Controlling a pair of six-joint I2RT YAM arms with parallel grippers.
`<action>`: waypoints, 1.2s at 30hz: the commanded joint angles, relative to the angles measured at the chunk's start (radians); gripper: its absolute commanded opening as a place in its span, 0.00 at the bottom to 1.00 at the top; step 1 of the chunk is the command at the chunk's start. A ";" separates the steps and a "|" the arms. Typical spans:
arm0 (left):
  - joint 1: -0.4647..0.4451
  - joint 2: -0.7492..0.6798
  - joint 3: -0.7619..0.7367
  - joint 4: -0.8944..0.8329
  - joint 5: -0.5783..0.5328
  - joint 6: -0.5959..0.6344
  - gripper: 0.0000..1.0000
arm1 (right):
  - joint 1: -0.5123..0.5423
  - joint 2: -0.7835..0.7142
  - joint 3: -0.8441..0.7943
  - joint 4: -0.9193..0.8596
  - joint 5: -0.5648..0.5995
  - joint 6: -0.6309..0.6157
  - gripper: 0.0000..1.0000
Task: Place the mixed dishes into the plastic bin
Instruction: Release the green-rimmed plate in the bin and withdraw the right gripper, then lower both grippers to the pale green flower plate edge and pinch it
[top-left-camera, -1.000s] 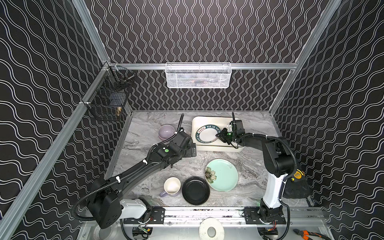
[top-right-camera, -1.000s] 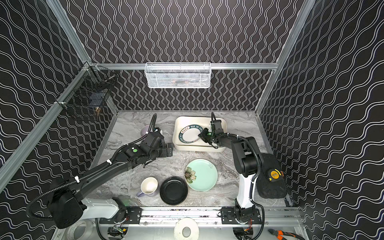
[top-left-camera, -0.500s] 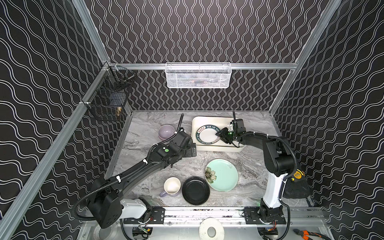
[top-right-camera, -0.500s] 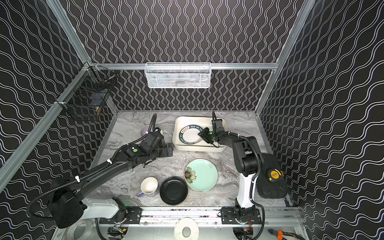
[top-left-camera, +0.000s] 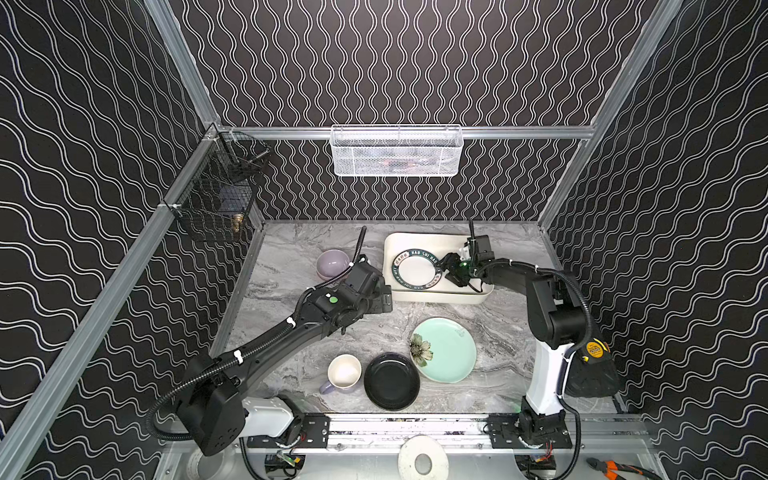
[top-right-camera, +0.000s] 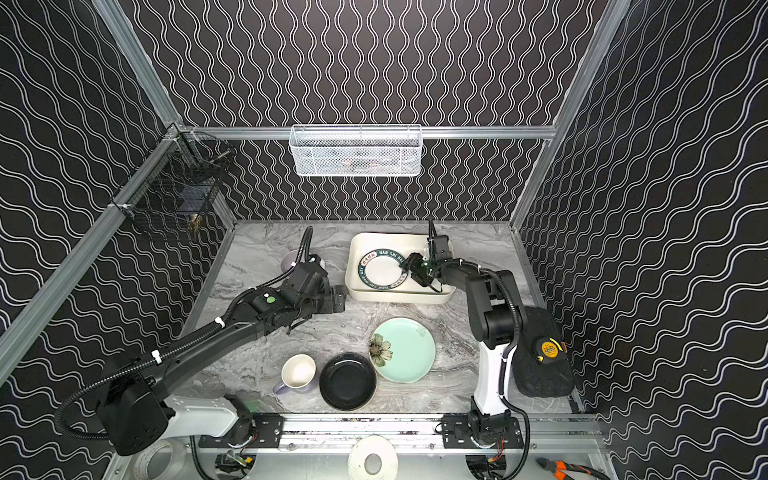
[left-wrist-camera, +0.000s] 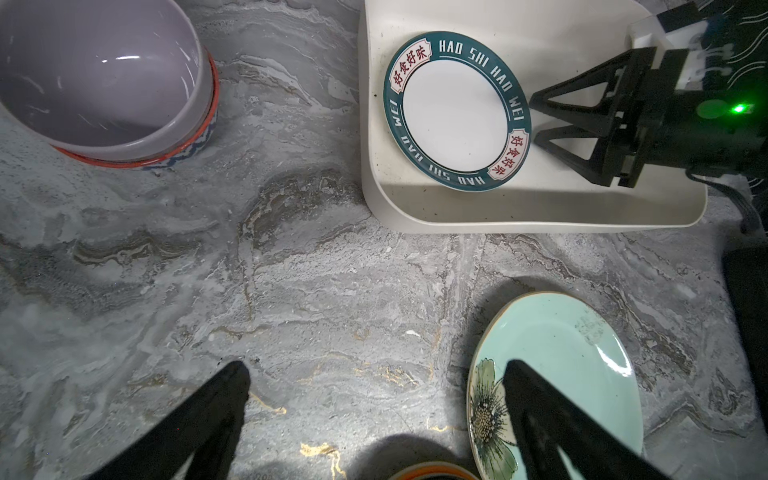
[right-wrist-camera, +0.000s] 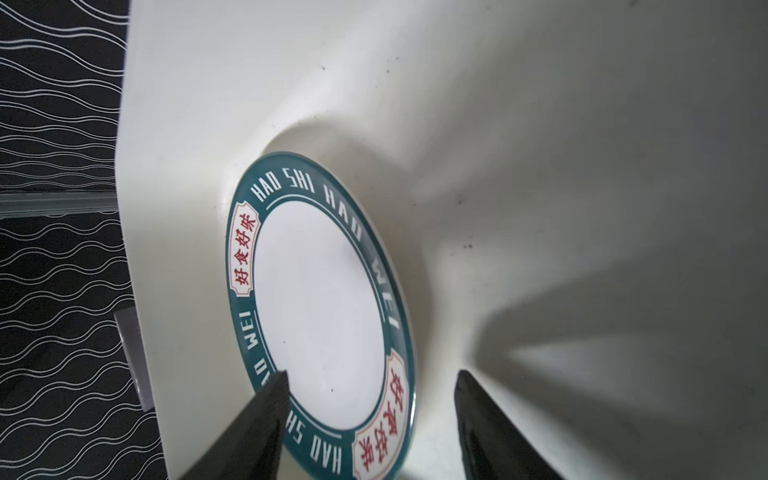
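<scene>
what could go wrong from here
The open right pincer sits at the rim of the green-rimmed plate inside the plastic bin; lifting away, a finger might catch that rim and drag it. The mint flower plate appears to touch the black plate, so grabbing it may shove that into the lavender mug.

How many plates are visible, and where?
3. A green-rimmed plate lies in the bin; a mint plate and a black plate sit on the table near the front. Others may be hidden.
</scene>
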 joint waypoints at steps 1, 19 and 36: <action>0.004 -0.001 0.001 0.018 0.008 -0.002 0.99 | 0.003 -0.061 -0.002 -0.015 0.024 -0.059 0.65; -0.015 -0.001 -0.093 0.097 0.107 -0.036 0.99 | 0.004 -0.799 -0.413 -0.395 0.109 -0.168 0.74; -0.157 0.186 -0.030 0.127 0.097 -0.028 0.74 | 0.006 -1.191 -0.855 -0.468 0.083 0.056 0.58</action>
